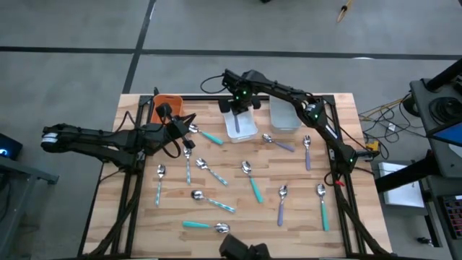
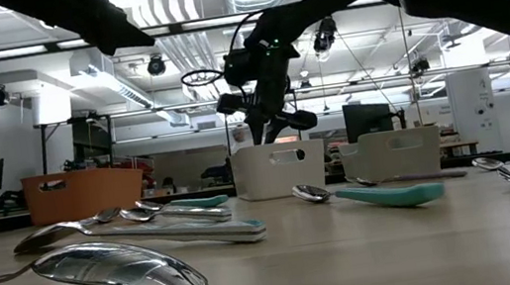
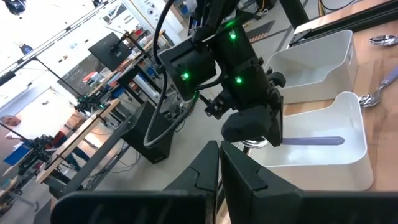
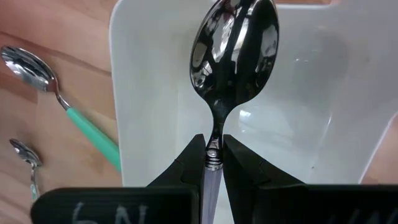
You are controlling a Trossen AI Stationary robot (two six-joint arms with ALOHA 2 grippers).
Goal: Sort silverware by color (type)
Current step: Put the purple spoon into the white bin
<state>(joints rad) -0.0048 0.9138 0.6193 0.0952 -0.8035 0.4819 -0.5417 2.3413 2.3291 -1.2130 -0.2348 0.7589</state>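
My right gripper [image 4: 213, 146] is shut on a spoon [image 4: 233, 50] with a shiny bowl and a lavender handle [image 3: 317, 141]. It holds the spoon above the white bin [image 1: 242, 136] at the table's far middle. My left gripper [image 1: 185, 128] hangs shut above the table's left part and touches nothing. Below and beside it lies a teal-handled spoon [image 1: 206, 134]. More silverware lies flat on the wood: a teal spoon [image 1: 254, 186], lavender ones [image 1: 281, 206] [image 1: 307, 153] and a striped one [image 1: 213, 173]. My right gripper pinches the spoon between its two fingers at the neck [image 4: 214, 132], where the metal stem meets the lavender handle. The fingers come from above, slanting down, and lie across the spoon. The spoon lies about level, lifted clear over the white bin's inside [image 4: 149, 93].
An orange bin [image 1: 167, 107] stands at the far left and a second white bin [image 1: 284, 115] right of the middle one. A spoon with a lavender handle [image 1: 278, 142] lies just in front of the second white bin. Cables and equipment stand off the table's right side.
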